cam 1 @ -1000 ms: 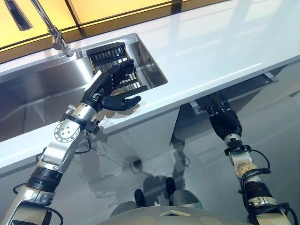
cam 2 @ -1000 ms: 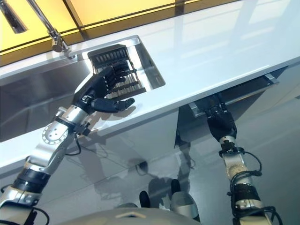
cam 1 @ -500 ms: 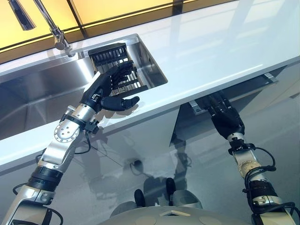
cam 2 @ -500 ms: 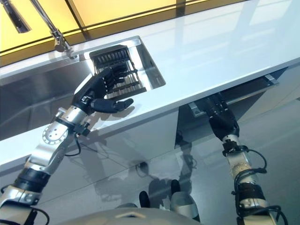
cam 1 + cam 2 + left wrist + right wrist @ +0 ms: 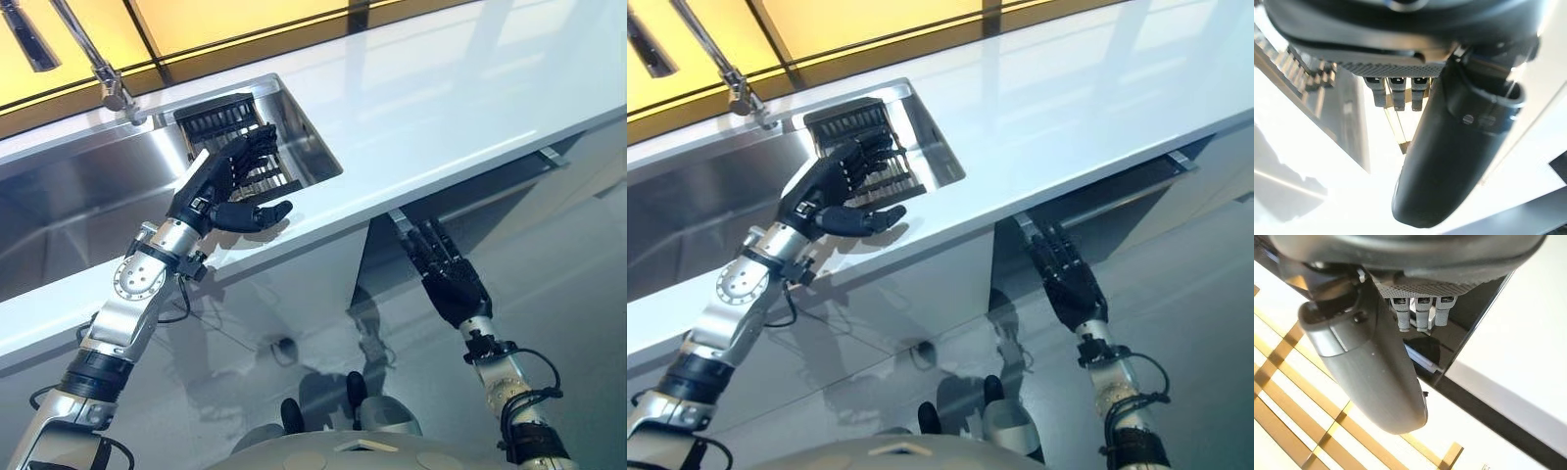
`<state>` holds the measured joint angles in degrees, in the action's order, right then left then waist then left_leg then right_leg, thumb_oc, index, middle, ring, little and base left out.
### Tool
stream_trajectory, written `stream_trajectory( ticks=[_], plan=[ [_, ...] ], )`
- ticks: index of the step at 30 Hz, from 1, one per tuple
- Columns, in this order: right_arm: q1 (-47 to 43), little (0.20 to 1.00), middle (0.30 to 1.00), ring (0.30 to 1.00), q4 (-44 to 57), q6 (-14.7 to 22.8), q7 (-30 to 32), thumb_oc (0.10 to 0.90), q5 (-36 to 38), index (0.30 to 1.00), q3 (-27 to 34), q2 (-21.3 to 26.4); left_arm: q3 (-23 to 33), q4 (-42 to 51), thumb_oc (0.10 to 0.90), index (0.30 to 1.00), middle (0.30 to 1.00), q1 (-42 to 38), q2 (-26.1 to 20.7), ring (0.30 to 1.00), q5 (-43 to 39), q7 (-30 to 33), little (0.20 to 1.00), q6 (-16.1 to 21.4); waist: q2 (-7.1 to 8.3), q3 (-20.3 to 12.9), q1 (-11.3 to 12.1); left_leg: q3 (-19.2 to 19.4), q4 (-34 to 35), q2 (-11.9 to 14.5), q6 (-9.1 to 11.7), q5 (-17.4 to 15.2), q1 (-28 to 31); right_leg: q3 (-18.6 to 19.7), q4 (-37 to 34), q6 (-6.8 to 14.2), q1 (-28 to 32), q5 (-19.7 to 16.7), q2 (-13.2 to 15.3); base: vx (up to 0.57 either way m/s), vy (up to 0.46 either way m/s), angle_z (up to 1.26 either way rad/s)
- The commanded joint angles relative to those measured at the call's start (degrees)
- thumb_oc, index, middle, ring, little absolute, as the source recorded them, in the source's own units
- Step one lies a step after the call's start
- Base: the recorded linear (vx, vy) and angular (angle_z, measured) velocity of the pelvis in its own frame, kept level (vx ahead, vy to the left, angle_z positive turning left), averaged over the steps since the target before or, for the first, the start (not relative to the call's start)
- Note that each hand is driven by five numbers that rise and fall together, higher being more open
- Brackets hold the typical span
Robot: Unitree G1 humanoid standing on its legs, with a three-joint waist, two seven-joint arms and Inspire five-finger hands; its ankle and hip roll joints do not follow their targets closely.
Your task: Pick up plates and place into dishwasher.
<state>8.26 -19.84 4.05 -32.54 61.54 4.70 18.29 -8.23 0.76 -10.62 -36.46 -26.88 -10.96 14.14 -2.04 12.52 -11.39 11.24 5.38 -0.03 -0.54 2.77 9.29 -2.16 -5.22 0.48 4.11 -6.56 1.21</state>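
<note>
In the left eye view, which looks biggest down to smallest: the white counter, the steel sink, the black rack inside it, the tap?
1. Counter, the largest.
2. Sink.
3. Rack, partly hidden behind the left hand.
4. Tap, though the picture's edge cuts it off, so its rank against the rack is unsure.

A: Describe the arm construction.

B: Each arm is silver-grey metal built from round joint housings, with black collars between segments. Thin black cables loop beside the forearms.

A: And the end units?

B: The left hand point(image 5: 217, 189) and right hand point(image 5: 447, 277) are dark and segmented. The thumb point(image 5: 1449, 161) is a smooth dark shell carrying a small screw.
</note>
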Motion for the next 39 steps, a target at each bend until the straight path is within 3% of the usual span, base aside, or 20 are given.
stream_trajectory(
  ticks=[1,6,14,18,23,24,28,30,31,33,37,39],
  plan=[
    [-2.68,0.900,0.900,0.900,8.80,8.44,-3.44,0.800,-3.86,0.900,5.66,0.37,5.64,-0.65,0.800,0.900,0.900,-3.05,-0.05,0.900,0.90,1.57,0.900,7.69,1.02,-3.90,-2.97,4.20,-3.79,0.19,-1.12,-8.06,0.70,1.63,4.79,5.10,-0.73,6.83,-2.85,-0.02,0.050,-0.21],
    [1.99,0.900,0.900,0.900,13.15,6.15,-6.45,0.800,-7.18,0.900,7.18,-1.53,6.97,-1.08,0.800,0.900,0.900,-1.82,0.95,0.900,2.73,2.54,0.900,8.57,1.46,-3.58,-5.01,5.27,-3.91,-0.02,-1.42,-8.30,0.51,2.46,5.19,5.69,-1.69,6.49,-2.88,-0.02,0.030,-0.20],
    [5.73,0.900,0.900,0.900,10.04,3.55,-8.15,0.800,-7.54,0.900,5.54,-1.06,6.99,-0.71,0.800,0.900,0.900,-0.62,-0.08,0.900,1.88,1.93,0.900,9.68,1.73,-3.86,-5.07,5.29,-2.99,-0.24,-1.34,-7.88,0.37,2.41,4.86,6.03,-2.12,6.29,-2.84,-0.01,0.006,-0.06],
    [6.09,0.900,0.900,0.900,5.42,2.41,-8.20,0.800,-7.69,0.900,2.47,-2.39,4.42,1.89,0.800,0.900,0.900,-0.94,-0.90,0.900,-2.92,-7.86,0.900,9.16,1.68,-3.98,-4.16,4.56,-2.41,-0.43,-1.42,-7.51,0.06,1.95,4.52,6.07,-2.20,6.15,-2.81,0.00,-0.001,0.01],
    [5.09,0.900,0.900,0.900,-0.03,0.88,-7.46,0.800,-7.66,0.900,-1.37,-3.01,-2.19,7.94,0.800,0.900,0.900,-3.27,-2.43,0.900,-11.04,-23.45,0.900,3.26,1.20,-4.16,-2.96,3.11,-1.83,-0.76,-1.57,-7.27,-0.08,1.38,4.23,6.16,-1.91,6.08,-2.70,0.00,-0.004,0.09],
    [4.39,0.900,0.900,0.900,-2.02,0.76,-6.43,0.800,-8.31,0.900,-2.64,-3.05,-4.88,10.22,0.800,0.900,0.900,-4.43,-2.92,0.900,-14.30,-26.08,0.900,0.38,1.01,-4.20,-2.57,2.45,-1.58,-0.91,-1.70,-7.24,0.02,1.20,4.11,6.20,-1.71,6.05,-2.64,0.01,-0.002,0.07],
    [2.72,0.900,0.900,0.900,-5.25,0.45,-5.47,0.800,-8.29,0.900,-4.67,-2.98,-7.83,12.31,0.800,0.900,0.900,-5.90,-3.37,0.900,-19.30,-31.37,0.900,-4.16,0.72,-4.23,-1.79,1.50,-1.35,-1.06,-1.82,-7.24,0.19,0.98,3.96,6.12,-1.24,6.14,-2.59,0.02,-0.001,0.07],
    [2.58,0.900,0.900,0.900,-5.41,0.36,-5.34,0.800,-8.35,0.900,-4.81,-2.96,-8.06,12.46,0.800,0.900,0.900,-6.04,-3.46,0.900,-19.92,-32.07,0.900,-4.64,0.71,-4.23,-1.72,1.42,-1.34,-1.07,-1.83,-7.25,0.21,0.94,3.95,6.11,-1.19,6.16,-2.59,0.01,-0.002,0.02],
    [1.89,0.900,0.900,0.900,-6.47,0.27,-4.57,0.800,-8.41,0.900,-5.73,-2.76,-9.52,14.14,0.800,0.900,0.900,-6.52,-3.22,0.900,-23.21,-34.73,0.900,-7.92,0.55,-4.26,-1.27,0.99,-1.25,-1.14,-1.86,-7.22,0.18,0.89,3.91,5.95,-1.05,6.23,-2.59,0.02,-0.006,0.04],
    [0.31,0.900,0.900,0.900,-8.07,0.23,-3.49,0.800,-7.86,0.900,-6.89,-2.24,-11.54,17.31,0.800,0.900,0.900,-7.02,-0.58,0.900,-33.26,-38.68,0.900,-18.10,0.36,-4.20,-0.62,-0.12,-0.97,-1.30,-1.90,-7.23,0.23,0.85,3.95,5.63,-0.78,6.47,-2.69,0.01,-0.004,0.10],
    [-1.59,0.900,0.900,0.900,-8.34,-0.06,-1.39,0.800,-6.81,0.900,-8.60,-1.59,-15.44,19.44,0.800,0.900,0.900,-7.00,2.66,0.900,-37.74,-38.87,0.900,-24.47,0.10,-4.20,-0.12,-1.01,-0.92,-1.49,-1.95,-7.25,0.31,0.92,4.27,5.19,-0.51,6.77,-2.76,0.00,-0.001,0.16],
    [-2.12,0.900,0.900,0.900,-8.69,-0.04,-0.81,0.800,-6.33,0.900,-9.19,-1.50,-15.94,19.93,0.800,0.900,0.900,-6.25,4.53,0.900,-43.07,-34.98,0.900,-29.35,0.04,-4.25,0.13,-1.43,-0.93,-1.61,-1.99,-7.28,0.33,0.92,4.53,5.02,-0.45,6.99,-2.77,0.00,0.001,0.02]
  ],
)
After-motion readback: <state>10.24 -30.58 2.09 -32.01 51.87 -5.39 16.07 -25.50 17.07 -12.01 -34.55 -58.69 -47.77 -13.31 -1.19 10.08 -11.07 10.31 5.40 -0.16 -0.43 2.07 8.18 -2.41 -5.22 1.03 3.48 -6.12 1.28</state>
